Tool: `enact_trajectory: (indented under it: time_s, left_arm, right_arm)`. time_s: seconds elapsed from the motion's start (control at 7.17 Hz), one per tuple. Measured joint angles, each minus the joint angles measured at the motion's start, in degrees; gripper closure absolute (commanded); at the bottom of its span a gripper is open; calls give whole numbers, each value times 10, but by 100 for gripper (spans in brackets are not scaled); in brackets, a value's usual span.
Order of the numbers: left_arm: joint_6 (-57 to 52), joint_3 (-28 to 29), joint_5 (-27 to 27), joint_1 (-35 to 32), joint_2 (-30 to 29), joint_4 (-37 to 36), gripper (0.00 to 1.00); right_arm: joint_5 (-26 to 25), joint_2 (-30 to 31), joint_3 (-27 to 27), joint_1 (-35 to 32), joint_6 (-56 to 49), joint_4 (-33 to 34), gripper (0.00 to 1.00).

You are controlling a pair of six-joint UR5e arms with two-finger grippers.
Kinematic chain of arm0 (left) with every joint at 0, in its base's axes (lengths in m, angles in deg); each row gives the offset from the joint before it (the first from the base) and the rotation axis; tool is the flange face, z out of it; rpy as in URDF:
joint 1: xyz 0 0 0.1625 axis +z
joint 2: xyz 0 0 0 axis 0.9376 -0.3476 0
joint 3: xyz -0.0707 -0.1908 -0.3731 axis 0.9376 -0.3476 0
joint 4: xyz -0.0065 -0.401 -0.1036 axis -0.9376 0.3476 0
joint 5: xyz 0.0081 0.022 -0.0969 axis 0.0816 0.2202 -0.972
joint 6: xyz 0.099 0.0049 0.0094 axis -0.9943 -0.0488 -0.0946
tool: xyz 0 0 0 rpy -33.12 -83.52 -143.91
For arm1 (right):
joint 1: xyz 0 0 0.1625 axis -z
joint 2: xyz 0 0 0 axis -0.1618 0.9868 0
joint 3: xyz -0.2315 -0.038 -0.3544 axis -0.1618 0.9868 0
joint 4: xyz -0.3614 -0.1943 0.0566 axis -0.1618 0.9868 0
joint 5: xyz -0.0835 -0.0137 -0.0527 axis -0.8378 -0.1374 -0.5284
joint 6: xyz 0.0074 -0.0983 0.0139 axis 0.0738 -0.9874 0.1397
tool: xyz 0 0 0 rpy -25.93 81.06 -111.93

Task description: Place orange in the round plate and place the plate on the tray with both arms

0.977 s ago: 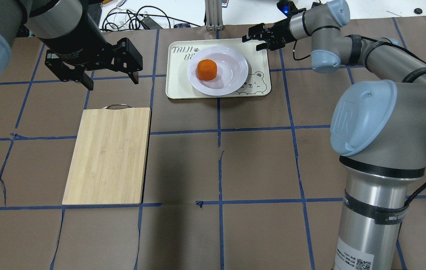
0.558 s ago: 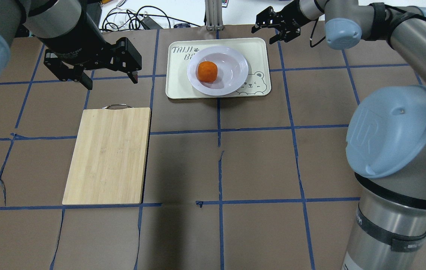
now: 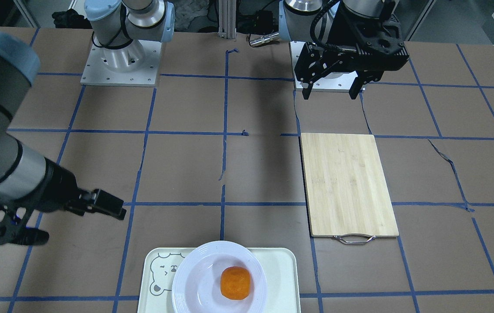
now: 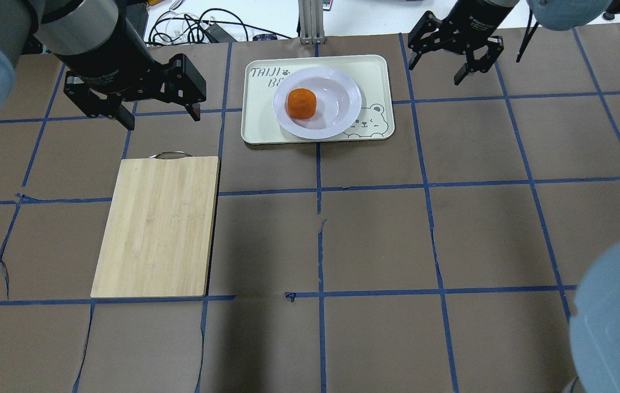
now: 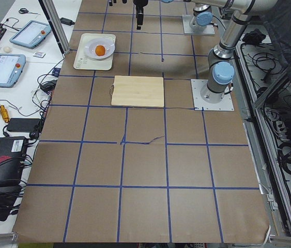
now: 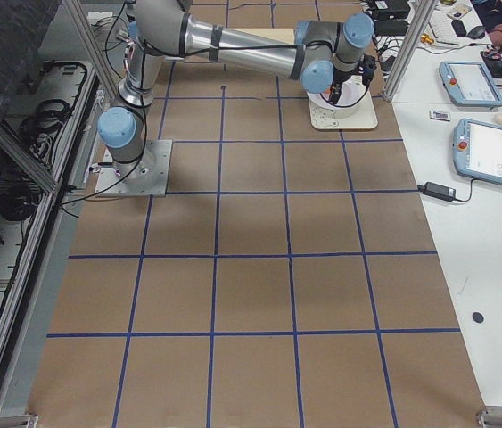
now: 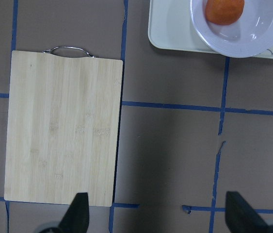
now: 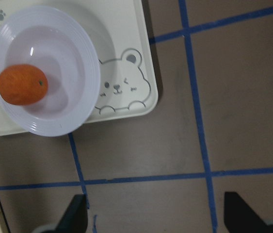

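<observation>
The orange (image 4: 302, 103) lies in the white round plate (image 4: 339, 97), left of the plate's middle. That plate rests on the cream tray (image 4: 376, 71) at the far middle of the table. My right gripper (image 4: 435, 73) hovers open and empty off the tray's far right corner. My left gripper (image 4: 162, 117) hangs open and empty left of the tray, beyond the cutting board. The front-facing view has the orange (image 3: 235, 283), plate (image 3: 197, 278) and tray (image 3: 282, 269) at its bottom edge. The right wrist view looks down on the orange (image 8: 22, 84) in the plate (image 8: 71, 58).
A bamboo cutting board (image 4: 157, 226) with a metal handle lies on the left half of the table. Cables (image 4: 195, 27) and an aluminium post (image 4: 310, 22) sit past the far edge. Brown paper with blue tape lines covers the table.
My right gripper has swung away from the tray's far edge to the right and turned, and the right arm's elbow has left the middle of the view. The left arm, plate and orange stayed put.
</observation>
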Motion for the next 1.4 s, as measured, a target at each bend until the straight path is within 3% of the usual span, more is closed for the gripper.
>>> enact_trajectory:
  time_s: [0.42,1.4]
  left_arm:
    - [0,0,0,0,1,1,0]
    - [0,0,-2,0,1,1,0]
  right_arm:
    - [-82,109,-60,-8,4,-61,0]
    - [-129,144,-70,-34,15,-72,0]
